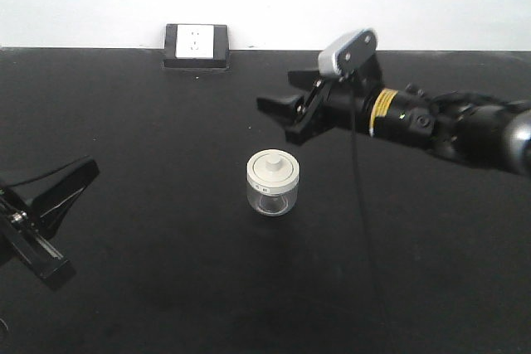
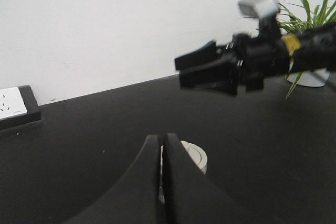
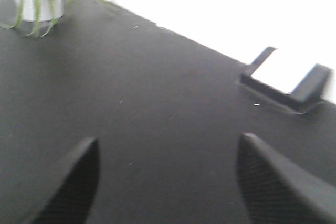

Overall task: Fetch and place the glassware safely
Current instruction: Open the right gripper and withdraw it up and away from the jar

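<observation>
The glassware is a small clear glass jar point(image 1: 272, 181) with a cream-white knobbed lid, standing upright on the black table point(image 1: 166, 271) near the middle. My left gripper point(image 1: 91, 168) is shut and empty, low at the left, well apart from the jar. In the left wrist view its closed fingertips point(image 2: 161, 138) hide most of the jar; only part of the lid point(image 2: 194, 155) shows. My right gripper point(image 1: 278, 93) is open and empty, in the air behind and to the right of the jar. The right wrist view shows its spread jaws point(image 3: 169, 140) over bare table, with the jar out of view.
A white power socket in a black box point(image 1: 197, 44) sits at the table's back edge by the white wall; it also shows in the right wrist view point(image 3: 286, 77). A potted plant in a white pot point(image 2: 310, 74) stands at the far right.
</observation>
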Motion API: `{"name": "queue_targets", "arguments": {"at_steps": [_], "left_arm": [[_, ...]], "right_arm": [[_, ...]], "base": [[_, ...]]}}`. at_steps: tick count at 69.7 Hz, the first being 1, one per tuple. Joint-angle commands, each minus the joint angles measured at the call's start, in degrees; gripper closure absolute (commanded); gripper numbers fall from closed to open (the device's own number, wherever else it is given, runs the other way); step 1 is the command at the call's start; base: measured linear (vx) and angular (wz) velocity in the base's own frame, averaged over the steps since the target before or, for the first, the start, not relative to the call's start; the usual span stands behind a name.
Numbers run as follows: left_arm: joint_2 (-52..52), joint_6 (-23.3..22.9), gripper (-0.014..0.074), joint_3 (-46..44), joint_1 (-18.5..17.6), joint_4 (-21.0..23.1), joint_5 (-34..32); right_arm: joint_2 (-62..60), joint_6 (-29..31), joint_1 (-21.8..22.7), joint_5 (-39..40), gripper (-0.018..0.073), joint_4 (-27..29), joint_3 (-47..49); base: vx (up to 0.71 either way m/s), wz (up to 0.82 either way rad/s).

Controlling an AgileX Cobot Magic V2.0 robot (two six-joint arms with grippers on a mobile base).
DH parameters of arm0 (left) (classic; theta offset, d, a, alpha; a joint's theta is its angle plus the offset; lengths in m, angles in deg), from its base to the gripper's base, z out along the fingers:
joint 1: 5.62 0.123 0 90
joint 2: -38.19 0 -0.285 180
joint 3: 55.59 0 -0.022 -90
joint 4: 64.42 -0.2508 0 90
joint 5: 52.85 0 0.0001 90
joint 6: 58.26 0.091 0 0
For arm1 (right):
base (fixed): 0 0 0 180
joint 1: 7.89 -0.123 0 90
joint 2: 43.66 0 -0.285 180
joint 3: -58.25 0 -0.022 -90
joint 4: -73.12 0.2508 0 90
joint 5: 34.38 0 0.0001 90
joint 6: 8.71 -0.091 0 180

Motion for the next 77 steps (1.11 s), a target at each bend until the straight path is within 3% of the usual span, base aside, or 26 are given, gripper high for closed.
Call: {"name": "queue_targets", "arguments": {"at_steps": [1, 8, 16, 46, 77], "left_arm": [[0.62, -0.61, 0.0594, -1.49, -0.39, 2.68, -3.04], [0.62, -0.61, 0.0594, -1.49, -0.39, 2.68, -3.04], [0.62, -0.61, 0.0594, -1.49, -0.39, 2.68, -3.04], [0.62, -0.61, 0.0594, -1.49, -0.39, 2.68, -3.04], [0.62, -0.61, 0.0594, -1.49, -0.39, 2.68, -3.04]], "right_arm": [[-8.04, -7.69, 0.36, -4.56, 0.0188, -2.60, 1.14], [-13.19, -14.63, 0.36, -11.02, 0.0365, -6.80, -0.15], [-19.69, -18.61, 0.36, -18.24, 0.0574, -6.80, -4.72], [-47.70, -21.20, 0.31, -42.71, 0.0564, -3.79, -24.13], [-72.07, -21.16, 0.31, -47.98, 0.0563, -4.20, -38.42]], "base": [[0.00, 0.00], [0.00, 0.00], [0.00, 0.00], [0.00, 0.00], [0.00, 0.00]]}}
